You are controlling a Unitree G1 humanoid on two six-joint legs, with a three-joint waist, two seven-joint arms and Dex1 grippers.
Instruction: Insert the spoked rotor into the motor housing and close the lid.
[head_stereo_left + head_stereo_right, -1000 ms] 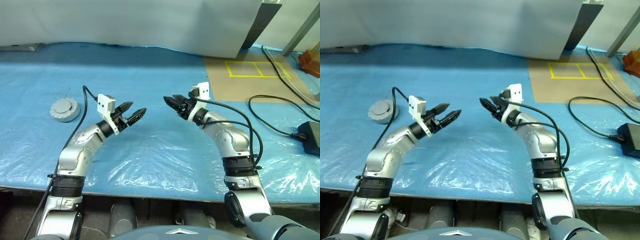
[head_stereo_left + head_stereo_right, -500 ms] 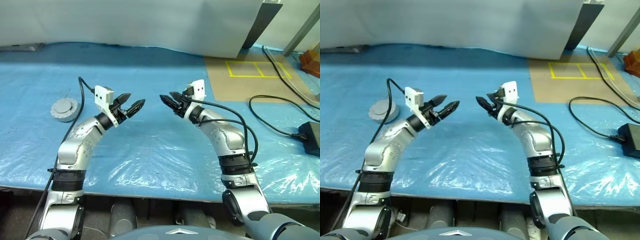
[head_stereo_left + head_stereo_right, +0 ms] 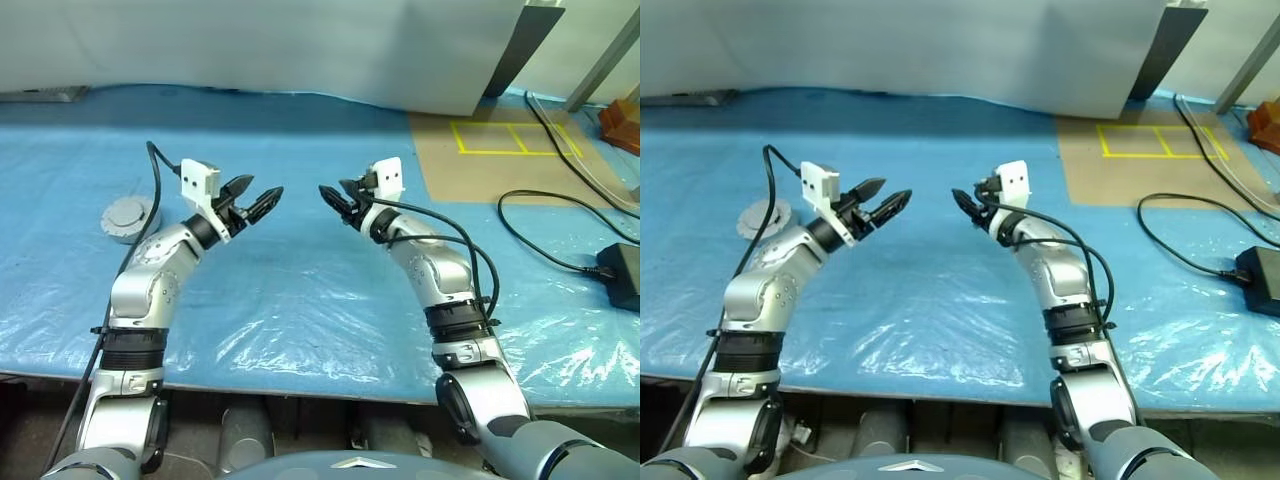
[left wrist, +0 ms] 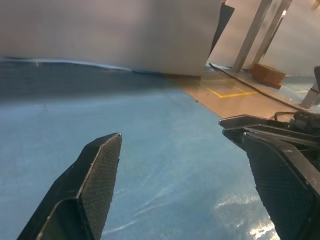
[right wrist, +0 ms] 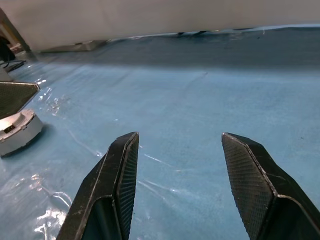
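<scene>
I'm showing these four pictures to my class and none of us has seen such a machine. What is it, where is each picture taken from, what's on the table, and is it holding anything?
It is a humanoid robot with two arms, each ending in a two-fingered tool. Two pictures come from cameras on its head, looking down over the arms. The other two come from a camera on each wrist, looking along that arm's black fingers. The left tool and right tool are raised above the blue plastic sheet on the table, facing each other, both open and holding nothing. A round grey metal part sits on the sheet to the robot's left. Black cables lie on the right.
</scene>
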